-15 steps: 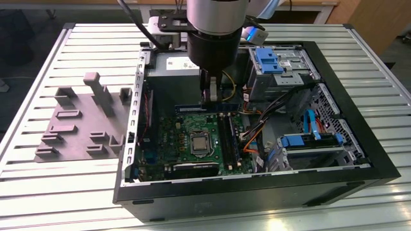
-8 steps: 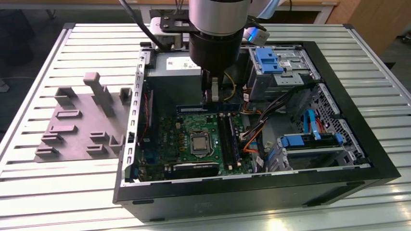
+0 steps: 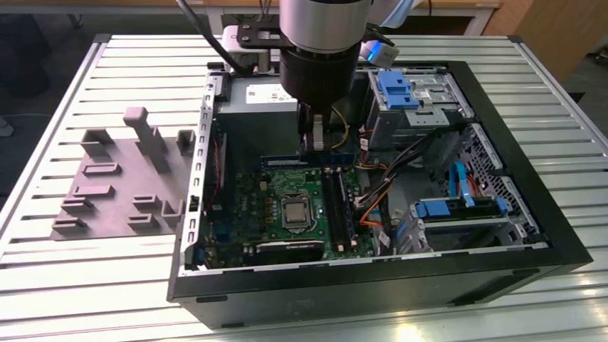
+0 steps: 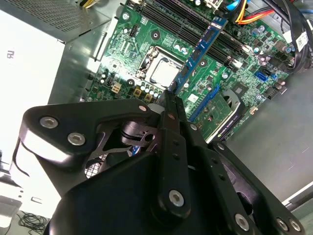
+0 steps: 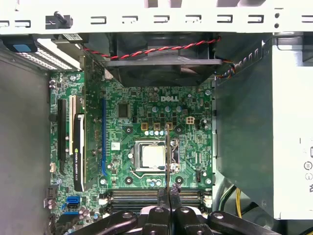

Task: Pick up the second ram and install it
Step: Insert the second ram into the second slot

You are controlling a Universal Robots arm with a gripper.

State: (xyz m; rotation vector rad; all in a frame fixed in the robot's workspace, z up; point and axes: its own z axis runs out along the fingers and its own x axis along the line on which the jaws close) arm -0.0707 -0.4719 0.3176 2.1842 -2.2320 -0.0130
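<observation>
Claw (image 3: pixel 317 146) is clenched on the ram (image 3: pixel 309 162), hanging it over the board (image 3: pixel 252 199) inside the case (image 3: pixel 380 288). My worry: the stick sits crosswise to the black slots (image 5: pixel 132 196) below the claw, so pushed down like this it'd probably jam or smack the processor socket (image 5: pixel 149 156). Orange cables (image 3: pixel 375 203) and the power supply box (image 5: pixel 288 122) crowd in close beside the claw.

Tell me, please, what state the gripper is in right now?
Gripper: closed, holding the thin flat blue-green memory stick over the green motherboard.
</observation>
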